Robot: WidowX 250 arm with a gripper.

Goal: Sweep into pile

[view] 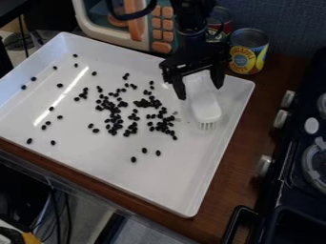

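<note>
The black gripper (200, 86) hangs over the upper right part of the white tray (191, 188). Its fingers stand on either side of a white brush (205, 106), wide open. The brush slants downward, with its bristles low at the tray's right side. Many black beans (115, 112) lie on the tray, thickest around its middle and just left of the brush. Others are scattered singly toward the left side, and a few lie nearer the front.
Behind the tray stand a toy microwave (121, 24) and two cans, one of them yellow and blue (248, 51). A black toy stove (290, 167) with knobs is at the right, beyond a strip of brown wooden counter (239, 164).
</note>
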